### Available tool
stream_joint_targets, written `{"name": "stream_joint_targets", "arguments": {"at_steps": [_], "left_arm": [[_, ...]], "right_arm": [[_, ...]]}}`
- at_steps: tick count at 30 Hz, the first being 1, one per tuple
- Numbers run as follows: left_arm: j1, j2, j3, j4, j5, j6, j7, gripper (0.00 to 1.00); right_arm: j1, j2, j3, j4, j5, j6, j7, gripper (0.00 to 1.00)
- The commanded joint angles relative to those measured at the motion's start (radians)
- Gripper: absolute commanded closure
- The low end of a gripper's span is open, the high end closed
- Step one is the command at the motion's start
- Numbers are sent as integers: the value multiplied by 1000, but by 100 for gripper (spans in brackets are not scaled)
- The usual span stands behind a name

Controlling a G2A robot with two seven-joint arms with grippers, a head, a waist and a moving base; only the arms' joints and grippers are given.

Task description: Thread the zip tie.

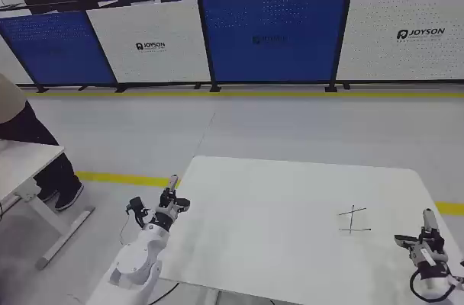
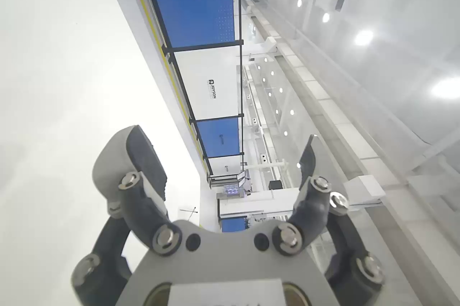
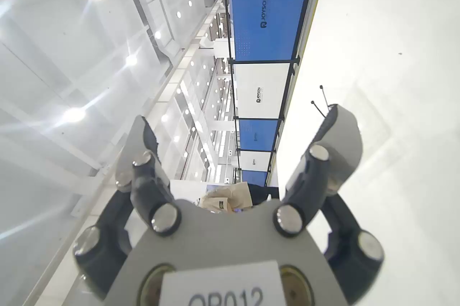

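Note:
Three thin black zip ties [image 1: 354, 220] lie crossed on the white table [image 1: 278, 221], toward its right side. From the left wrist they show far off as a tiny dark cross [image 2: 189, 211]; in the right wrist view the zip ties [image 3: 319, 98] poke out just past one fingertip. My left gripper [image 1: 171, 187] sits at the table's left edge, far from the ties, and stands open [image 2: 226, 156] with nothing between its fingers. My right gripper [image 1: 428, 223] rests at the right edge, a short way right of the ties, also open [image 3: 240, 124] and empty.
A second white table [image 1: 14, 164] stands off to the left on the floor. Blue and white partition panels [image 1: 270, 38] line the far side behind a yellow floor stripe [image 1: 125, 179]. The tabletop between the two arms is bare except for the zip ties.

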Motion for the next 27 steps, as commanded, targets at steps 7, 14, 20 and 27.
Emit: {"name": "stream_joint_targets", "arguments": {"at_steps": [7,14,20,27], "left_arm": [[0,0,0,0,0,0,0,0],[0,0,0,0,0,0,0,0],[0,0,0,0,0,0,0,22],[0,0,0,0,0,0,0,0]], "right_arm": [[0,0,0,0,0,0,0,22],[0,0,0,0,0,0,0,22],[0,0,0,0,0,0,0,22],[-9,15,48,-24,-72,-39,227,0]]}}
